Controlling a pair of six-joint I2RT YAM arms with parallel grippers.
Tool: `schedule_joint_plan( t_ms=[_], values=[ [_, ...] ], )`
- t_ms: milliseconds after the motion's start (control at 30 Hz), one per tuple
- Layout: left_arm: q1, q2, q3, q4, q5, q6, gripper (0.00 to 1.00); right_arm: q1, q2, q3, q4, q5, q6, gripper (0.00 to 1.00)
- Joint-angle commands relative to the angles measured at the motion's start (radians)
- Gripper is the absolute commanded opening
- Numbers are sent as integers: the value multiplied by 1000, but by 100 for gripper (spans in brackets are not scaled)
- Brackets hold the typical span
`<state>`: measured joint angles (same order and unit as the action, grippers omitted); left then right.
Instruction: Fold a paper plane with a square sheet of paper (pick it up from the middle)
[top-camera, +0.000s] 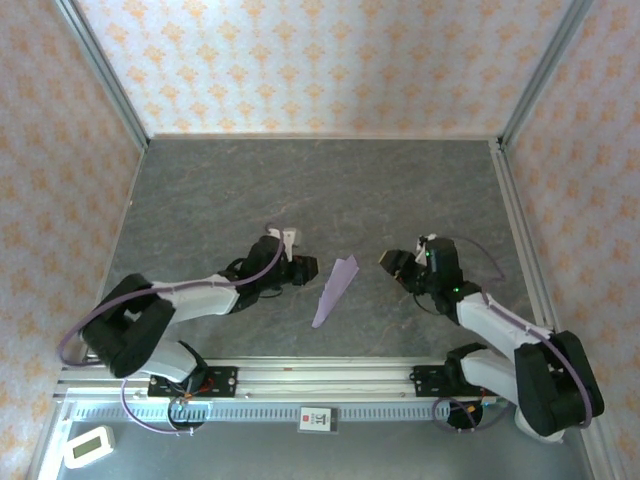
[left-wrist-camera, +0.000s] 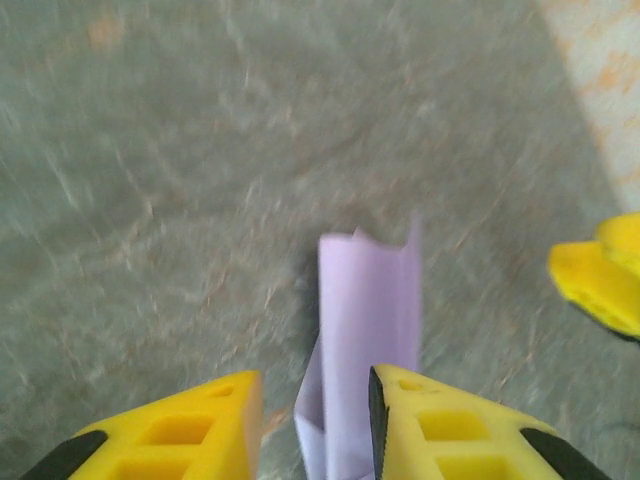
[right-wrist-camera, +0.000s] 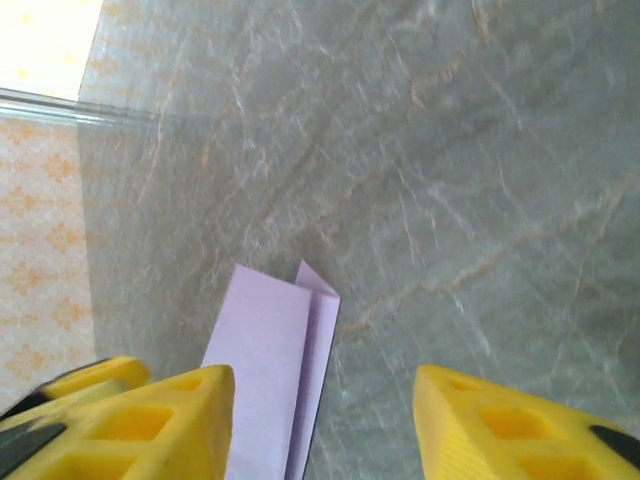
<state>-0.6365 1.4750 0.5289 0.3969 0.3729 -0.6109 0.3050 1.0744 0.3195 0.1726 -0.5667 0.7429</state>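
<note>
grey marbled table (top-camera: 320, 190) spread wide under the whole scene. the left arm (top-camera: 190, 295) reached in from its side and the right arm (top-camera: 490, 320) from the other, meeting near the middle. between them lay the paper plane (top-camera: 335, 290), pale lilac and slim, flat on the table, slanted from far right to near left. the left gripper (top-camera: 305, 268) sat just beside its far end, jaws parted with a gap, pinching nothing. the right gripper (top-camera: 390, 262) hovered near the other side, fingers spread wide and empty.
</note>
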Motion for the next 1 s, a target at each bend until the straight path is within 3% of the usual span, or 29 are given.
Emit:
schedule_joint_plan(
  t_ms=[0, 133, 233, 633, 967],
  values=[
    [-3, 77, 20, 10, 93, -20, 32, 20, -9, -40, 51, 35, 45, 35],
    [-5, 135, 39, 38, 102, -20, 31, 46, 24, -56, 78, 30, 46, 10],
    [-15, 165, 63, 40, 107, -16, 31, 73, 48, -59, 105, 31, 53, 1],
    [-118, 257, 173, -22, 58, 11, 28, 212, 283, -9, 274, 45, 89, 0],
    [-202, 204, 183, -65, -20, 18, 25, 223, 376, -36, 357, 39, 98, 0]
  ],
)
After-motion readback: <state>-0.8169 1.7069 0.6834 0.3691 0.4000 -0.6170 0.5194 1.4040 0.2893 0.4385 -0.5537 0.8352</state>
